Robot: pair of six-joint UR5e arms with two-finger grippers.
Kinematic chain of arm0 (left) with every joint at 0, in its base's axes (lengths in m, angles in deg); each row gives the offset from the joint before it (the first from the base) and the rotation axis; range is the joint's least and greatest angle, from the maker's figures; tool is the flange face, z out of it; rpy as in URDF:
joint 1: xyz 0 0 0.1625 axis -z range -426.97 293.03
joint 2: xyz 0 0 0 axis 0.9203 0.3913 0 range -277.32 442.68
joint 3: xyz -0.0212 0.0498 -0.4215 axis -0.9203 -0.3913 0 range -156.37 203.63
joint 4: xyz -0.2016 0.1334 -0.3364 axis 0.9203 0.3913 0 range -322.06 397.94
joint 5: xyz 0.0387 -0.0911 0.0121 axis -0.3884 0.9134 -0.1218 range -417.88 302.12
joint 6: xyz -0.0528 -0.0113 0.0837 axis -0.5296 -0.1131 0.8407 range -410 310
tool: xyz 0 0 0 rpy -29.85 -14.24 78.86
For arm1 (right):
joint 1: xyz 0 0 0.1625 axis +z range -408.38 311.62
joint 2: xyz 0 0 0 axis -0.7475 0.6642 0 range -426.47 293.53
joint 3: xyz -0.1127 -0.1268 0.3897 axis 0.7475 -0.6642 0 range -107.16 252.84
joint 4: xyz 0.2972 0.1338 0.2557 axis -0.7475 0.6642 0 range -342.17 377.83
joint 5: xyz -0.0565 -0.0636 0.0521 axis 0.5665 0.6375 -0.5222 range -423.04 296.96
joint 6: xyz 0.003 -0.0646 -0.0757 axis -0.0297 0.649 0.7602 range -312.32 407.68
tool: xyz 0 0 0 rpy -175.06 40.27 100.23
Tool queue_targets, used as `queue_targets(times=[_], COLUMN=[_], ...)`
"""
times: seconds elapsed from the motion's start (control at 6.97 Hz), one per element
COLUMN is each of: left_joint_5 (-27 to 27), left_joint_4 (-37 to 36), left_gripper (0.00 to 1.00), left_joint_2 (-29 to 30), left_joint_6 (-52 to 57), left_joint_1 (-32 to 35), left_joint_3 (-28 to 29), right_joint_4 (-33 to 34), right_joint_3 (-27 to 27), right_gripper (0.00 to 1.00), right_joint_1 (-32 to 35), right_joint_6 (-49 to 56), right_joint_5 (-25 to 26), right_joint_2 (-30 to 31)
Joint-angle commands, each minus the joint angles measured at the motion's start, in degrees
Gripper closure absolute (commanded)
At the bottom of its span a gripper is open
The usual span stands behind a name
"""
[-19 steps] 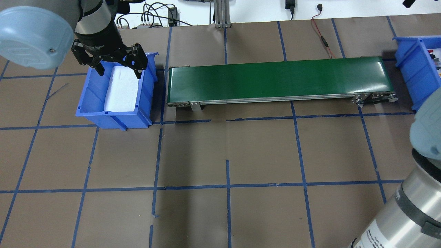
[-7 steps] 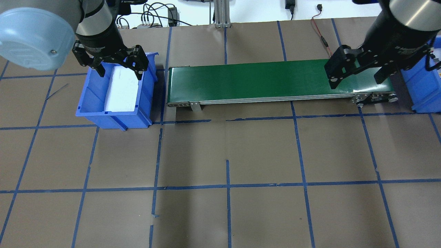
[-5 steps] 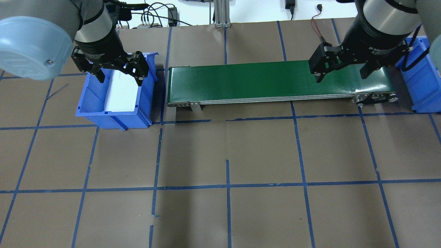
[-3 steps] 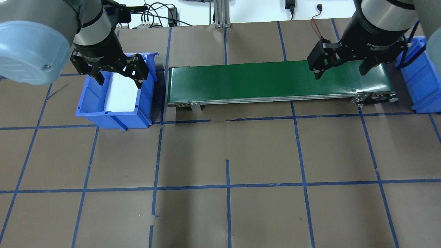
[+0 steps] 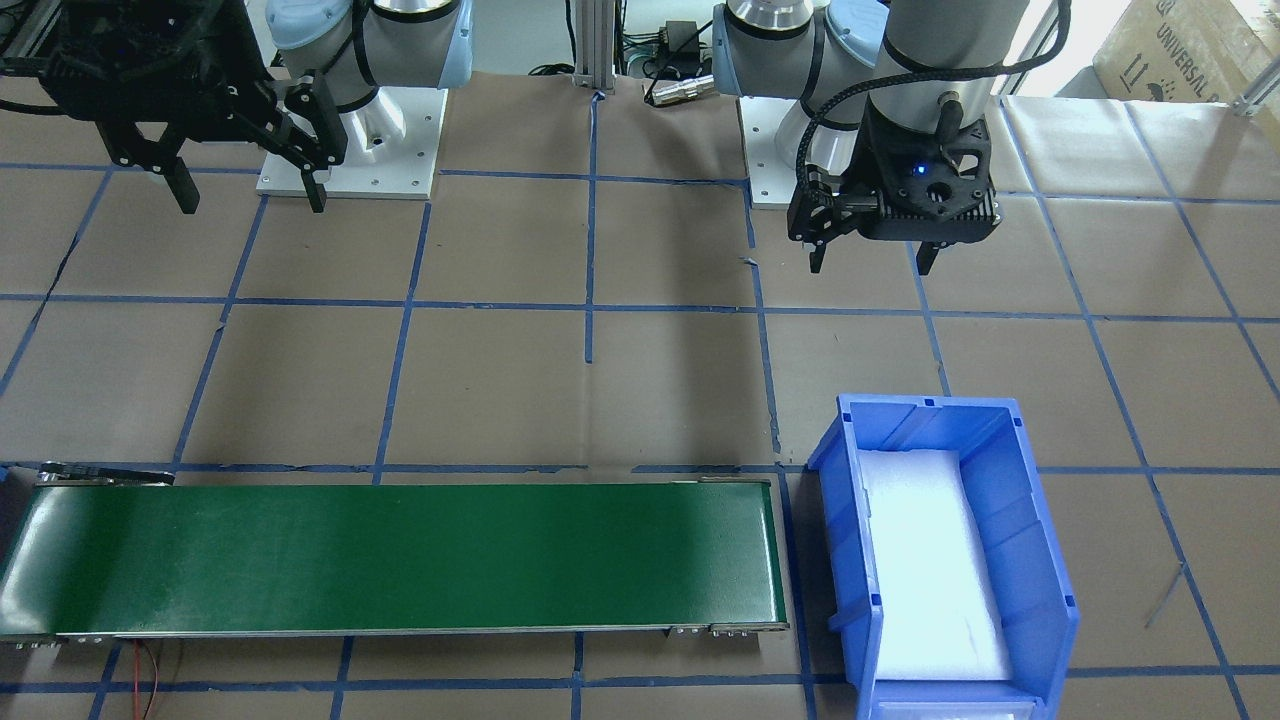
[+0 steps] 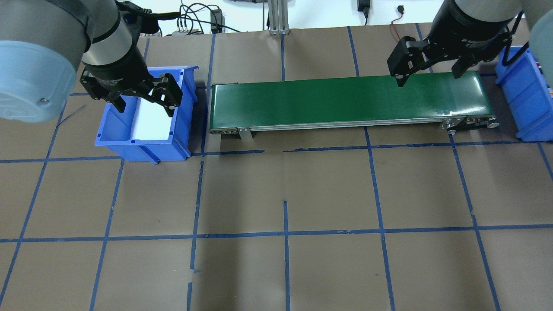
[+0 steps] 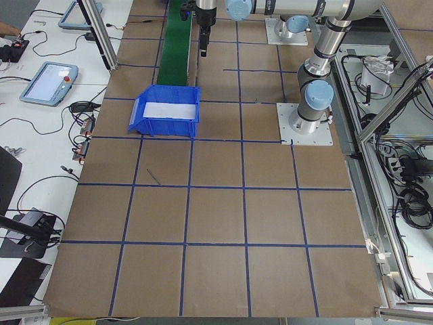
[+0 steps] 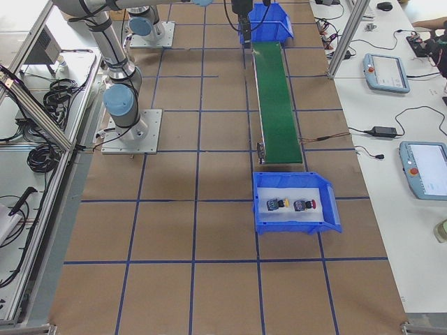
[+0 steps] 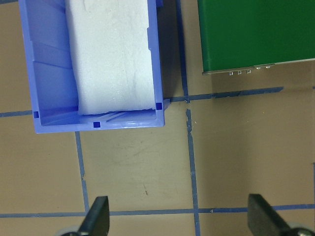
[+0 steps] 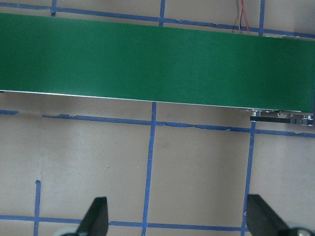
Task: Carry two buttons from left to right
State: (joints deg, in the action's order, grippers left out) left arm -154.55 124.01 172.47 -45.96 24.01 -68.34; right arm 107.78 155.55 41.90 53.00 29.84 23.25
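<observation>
Both buttons (image 8: 274,204) lie in the right bin (image 8: 297,227) and the left claw (image 6: 144,108) and right claw (image 6: 430,77) hang wide open, empty, so transport appears complete; next, park the arms.

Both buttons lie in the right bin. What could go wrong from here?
The left gripper hangs open near the left bin; moving low, a finger might clip its wall. The right gripper, also open, is near the end of the conveyor; a low swing could hit it or jolt the right bin holding the buttons.
</observation>
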Motion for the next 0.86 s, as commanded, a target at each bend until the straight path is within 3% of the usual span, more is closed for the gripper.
queue_targets(times=[0.0, 0.72], left_joint_5=[-0.6, 0.0], left_joint_4=[-0.2, -0.3], left_gripper=[0.00, 0.00], left_joint_2=[0.6, 1.4], left_joint_6=[0.1, 0.2], left_joint_1=[-2.0, -1.9], left_joint_3=[0.6, 0.2], right_joint_4=[-1.7, -7.0], right_joint_3=[-2.3, -2.4], right_gripper=[0.00, 0.00], right_joint_1=[0.0, 0.0], right_joint_6=[-0.1, 0.0], right_joint_5=[0.1, -0.5], right_joint_2=[-3.8, -3.4])
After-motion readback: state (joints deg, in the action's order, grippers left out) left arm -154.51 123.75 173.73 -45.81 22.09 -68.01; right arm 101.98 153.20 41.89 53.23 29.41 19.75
